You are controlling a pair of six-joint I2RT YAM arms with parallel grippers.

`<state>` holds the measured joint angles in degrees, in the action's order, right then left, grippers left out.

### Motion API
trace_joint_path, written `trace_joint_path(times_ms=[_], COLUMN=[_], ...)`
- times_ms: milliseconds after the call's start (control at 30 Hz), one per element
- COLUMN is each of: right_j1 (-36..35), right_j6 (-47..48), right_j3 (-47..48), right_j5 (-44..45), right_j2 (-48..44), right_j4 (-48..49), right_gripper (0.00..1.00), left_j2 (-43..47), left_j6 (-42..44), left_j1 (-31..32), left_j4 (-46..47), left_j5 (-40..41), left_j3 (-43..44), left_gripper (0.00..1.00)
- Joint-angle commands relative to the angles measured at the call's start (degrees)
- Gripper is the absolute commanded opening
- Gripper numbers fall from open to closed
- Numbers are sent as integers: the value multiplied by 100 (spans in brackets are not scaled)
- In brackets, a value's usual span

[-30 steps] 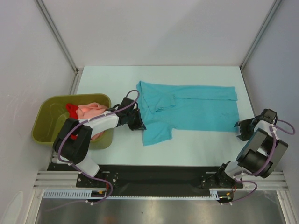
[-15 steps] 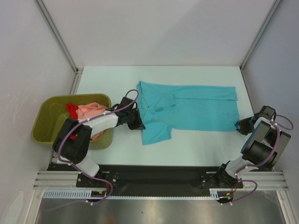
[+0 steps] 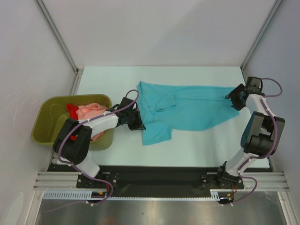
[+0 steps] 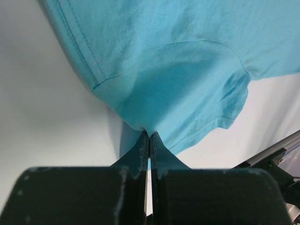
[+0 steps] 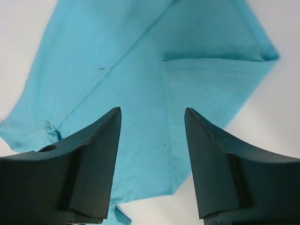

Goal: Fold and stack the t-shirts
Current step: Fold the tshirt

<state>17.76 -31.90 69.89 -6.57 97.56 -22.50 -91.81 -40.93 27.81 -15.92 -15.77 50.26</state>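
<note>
A turquoise-blue t-shirt (image 3: 187, 110) lies spread on the white table, its near right corner turned up toward the far right so its near edge slants. My left gripper (image 3: 139, 124) is shut on the shirt's left edge, and the left wrist view shows the cloth (image 4: 178, 70) pinched at the fingertips (image 4: 149, 133). My right gripper (image 3: 233, 100) hovers open over the shirt's right end. In the right wrist view its fingers (image 5: 152, 110) stand wide apart above a folded cloth layer (image 5: 140, 70). A salmon-pink t-shirt (image 3: 91, 111) and a red t-shirt (image 3: 71, 110) lie bunched in the tub.
An olive-green plastic tub (image 3: 47, 129) stands on the table's left end beside the left arm. Grey walls with metal posts close in the table at the back and both sides. A black rail (image 3: 154, 173) runs along the near edge.
The right arm swung from the shirt's near right corner up to its far right end, carrying that corner with it. Its jaws widened slightly. The left arm held still.
</note>
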Motion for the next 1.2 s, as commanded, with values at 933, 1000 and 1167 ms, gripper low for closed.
trace_joint_path(times_ms=[933,1000,1167], right_j1=[-914,-941,-958], right_j6=[-449,-405,-326], right_j3=[1791,1966,2116], right_j5=[2538,2582,2617], right_j2=[1924,2100,2250], right_j4=[-1441,-1546,-1547], right_gripper=[30,29,30], left_j2=[243,243,225], left_j6=[85,85,94], left_j1=[-57,-57,-48], left_j4=[177,186,195], left_j5=[-198,-216,-225], left_j3=[19,1,1], left_gripper=[0,0,0])
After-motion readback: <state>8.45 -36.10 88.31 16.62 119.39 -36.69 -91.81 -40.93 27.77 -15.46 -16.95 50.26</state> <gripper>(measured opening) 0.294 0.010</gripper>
